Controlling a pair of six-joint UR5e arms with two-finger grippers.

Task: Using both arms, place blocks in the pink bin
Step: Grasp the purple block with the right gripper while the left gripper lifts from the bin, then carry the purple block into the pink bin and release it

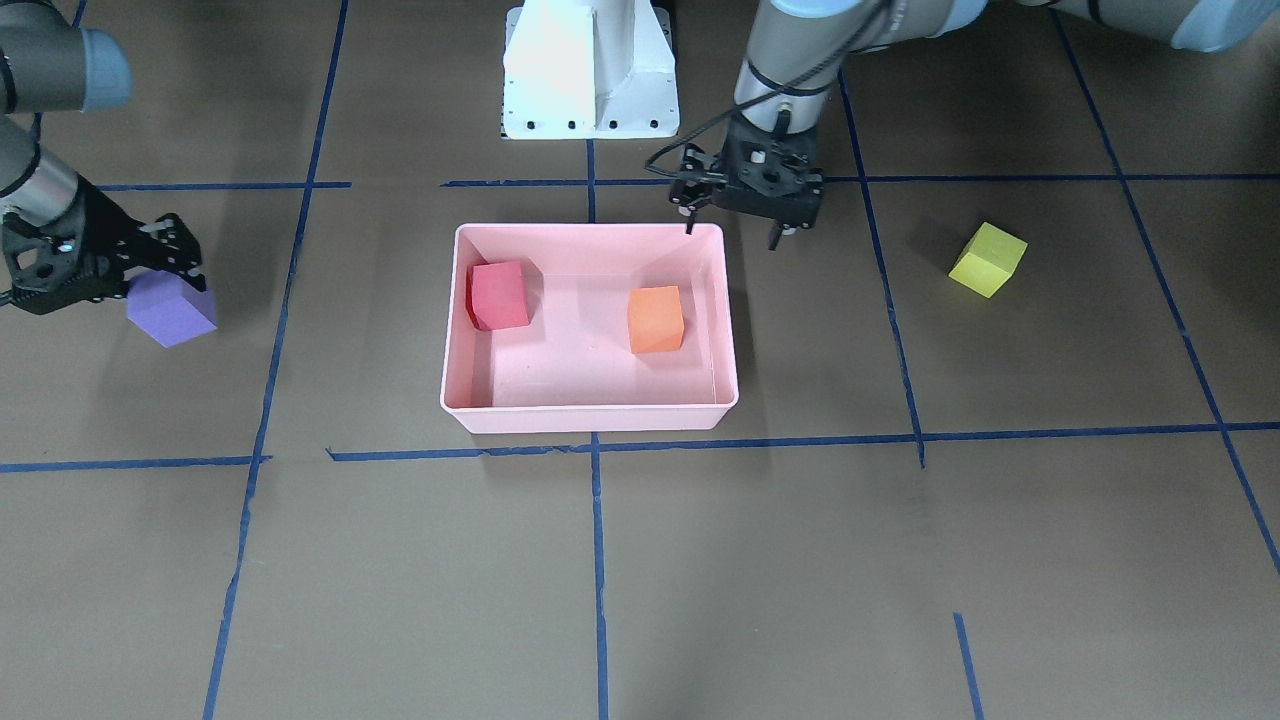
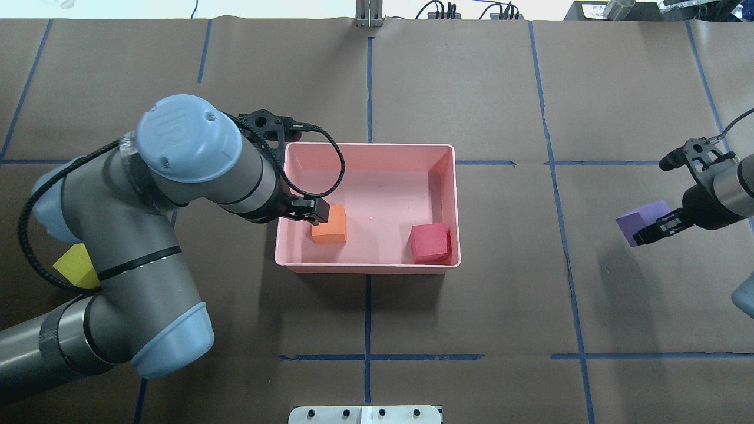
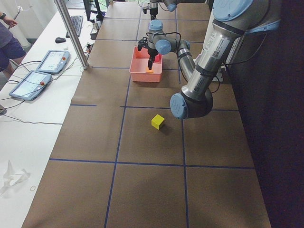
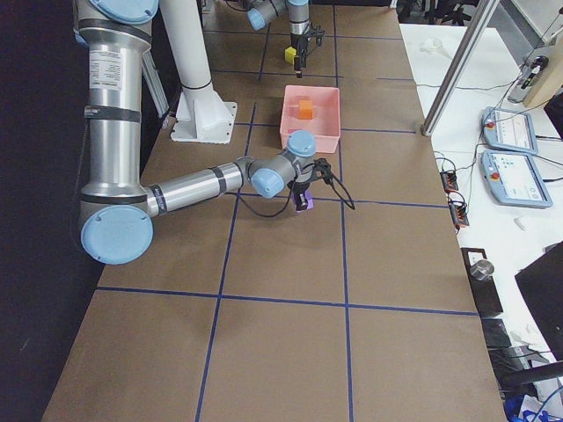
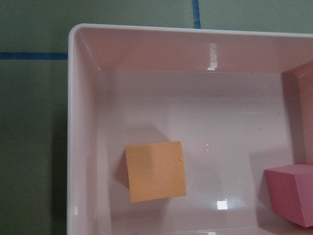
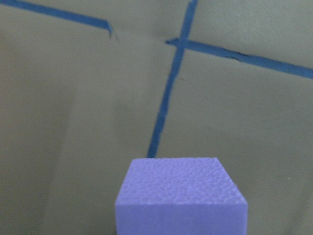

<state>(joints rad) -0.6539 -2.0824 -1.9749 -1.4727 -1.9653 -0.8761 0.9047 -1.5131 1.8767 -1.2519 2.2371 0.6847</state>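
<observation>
While the red-pink block (image 1: 498, 295) and orange block (image 1: 655, 320) lie in the pink bin (image 1: 590, 420), 2 remain outside.
Jaws of the left gripper (image 1: 732, 232) stand apart, empty, by the rim; the right gripper (image 1: 168, 282) is holding the purple block (image 1: 172, 312); the yellow-green block (image 1: 988, 260) is untouched.

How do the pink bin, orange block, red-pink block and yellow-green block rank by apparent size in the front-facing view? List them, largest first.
1. pink bin, by far the largest.
2. orange block, red-pink block and yellow-green block: all look about the same size, so I won't rank them.
</observation>
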